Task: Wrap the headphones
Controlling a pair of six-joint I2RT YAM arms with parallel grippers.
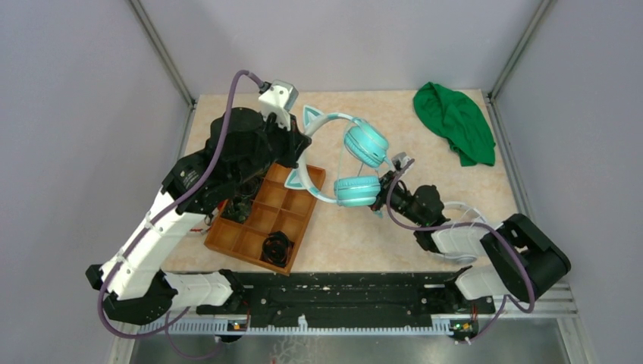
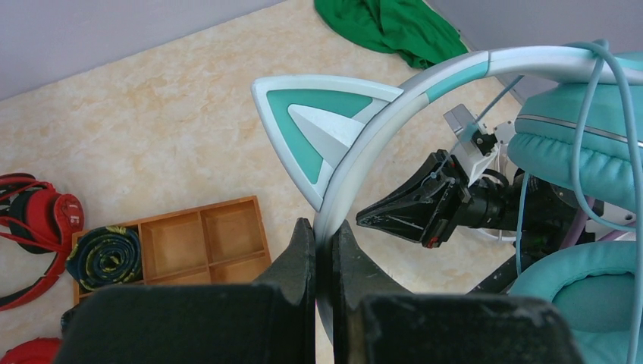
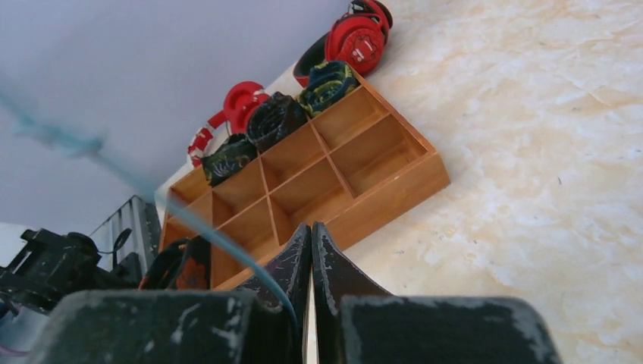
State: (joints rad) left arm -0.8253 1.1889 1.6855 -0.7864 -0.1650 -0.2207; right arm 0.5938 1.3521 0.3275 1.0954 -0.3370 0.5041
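The teal headphones (image 1: 365,144) with cat ears hang above the table, between the two arms. My left gripper (image 2: 324,225) is shut on their pale headband (image 2: 356,152), just below one cat ear (image 2: 318,129). Both ear cups (image 1: 356,189) sit on the right. A thin pale blue cable (image 2: 580,152) loops over the upper cup. My right gripper (image 3: 312,227) is shut under the lower cup, and the cable (image 3: 220,243) crosses its left finger and slips into the gap between the jaws. In the left wrist view, the right gripper (image 2: 364,218) points at the headband.
A wooden compartment tray (image 1: 246,258) lies at the left under the left arm, with rolled dark cloths in some cells (image 3: 273,117). Red headphones (image 2: 38,220) lie beyond it. A green cloth (image 1: 455,121) is bunched at the back right corner.
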